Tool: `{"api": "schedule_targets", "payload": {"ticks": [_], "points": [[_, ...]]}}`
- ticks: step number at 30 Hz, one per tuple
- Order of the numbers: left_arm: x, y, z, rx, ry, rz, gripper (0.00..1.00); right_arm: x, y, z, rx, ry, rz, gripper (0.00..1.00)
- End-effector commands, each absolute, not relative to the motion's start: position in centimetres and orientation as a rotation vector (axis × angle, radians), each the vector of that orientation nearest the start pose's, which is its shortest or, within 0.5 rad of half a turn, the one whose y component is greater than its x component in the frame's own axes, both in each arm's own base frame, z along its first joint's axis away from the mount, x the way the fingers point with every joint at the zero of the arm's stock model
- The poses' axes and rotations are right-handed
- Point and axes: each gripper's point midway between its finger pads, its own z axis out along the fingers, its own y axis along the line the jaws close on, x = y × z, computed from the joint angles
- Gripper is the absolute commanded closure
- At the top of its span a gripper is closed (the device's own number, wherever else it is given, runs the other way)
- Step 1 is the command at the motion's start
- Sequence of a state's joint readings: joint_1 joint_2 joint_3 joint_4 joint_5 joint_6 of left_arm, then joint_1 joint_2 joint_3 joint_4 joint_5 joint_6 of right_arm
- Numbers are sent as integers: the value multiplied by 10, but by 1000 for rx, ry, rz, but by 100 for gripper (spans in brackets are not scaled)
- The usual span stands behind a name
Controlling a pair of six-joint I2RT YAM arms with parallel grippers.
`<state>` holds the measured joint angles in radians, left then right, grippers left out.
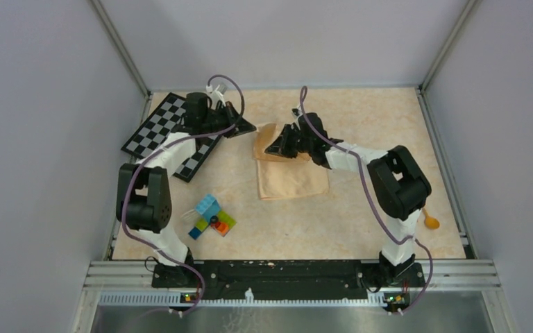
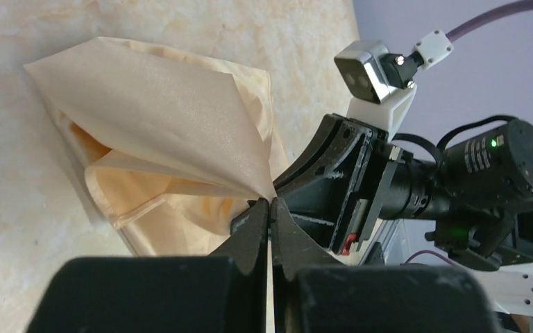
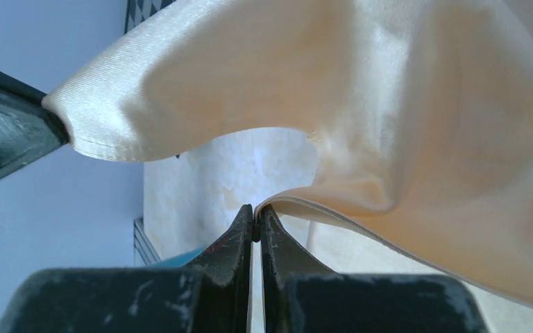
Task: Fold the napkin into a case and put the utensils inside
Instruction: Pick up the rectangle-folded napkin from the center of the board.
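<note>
Left pincer point(image 2: 271, 205) is clamped on the napkin point(image 1: 293, 179) at its 10 o'clock corner, lifted off the surface point(image 1: 368, 118). Right pincer point(image 3: 257, 212) grips the raised edge just beside. A spoon point(image 1: 430, 221) lies well apart at 4 o'clock.

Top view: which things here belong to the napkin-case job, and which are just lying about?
Job: napkin, pinched by the shut left gripper and the shut right gripper; orange-yellow utensil at far right, only partly in view.
Lying about: checkerboard; toy bricks.
</note>
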<state>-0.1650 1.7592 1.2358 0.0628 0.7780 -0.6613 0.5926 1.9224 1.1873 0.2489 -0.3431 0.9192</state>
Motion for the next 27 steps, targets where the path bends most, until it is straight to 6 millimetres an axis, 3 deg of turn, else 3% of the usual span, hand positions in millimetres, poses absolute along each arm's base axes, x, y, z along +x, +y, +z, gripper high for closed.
{"api": "schedule_targets", "payload": {"ticks": [1, 7, 12, 17, 22, 27], "points": [[408, -198, 211, 36, 2128, -1186, 100, 345, 353, 109, -112, 2394, 1181, 100], [348, -196, 217, 26, 2135, -1244, 100, 329, 336, 119, -117, 2370, 1155, 100], [324, -192, 196, -49, 2168, -1256, 100, 339, 325, 121, -97, 2350, 1083, 100], [328, -188, 174, -89, 2200, -1214, 100, 342, 328, 125, -46, 2323, 1118, 100], [351, -183, 173, -80, 2190, -1136, 100, 321, 349, 116, 67, 2309, 1214, 100], [362, -183, 167, -79, 2214, -1131, 100, 316, 374, 113, 285, 2214, 1409, 100]]}}
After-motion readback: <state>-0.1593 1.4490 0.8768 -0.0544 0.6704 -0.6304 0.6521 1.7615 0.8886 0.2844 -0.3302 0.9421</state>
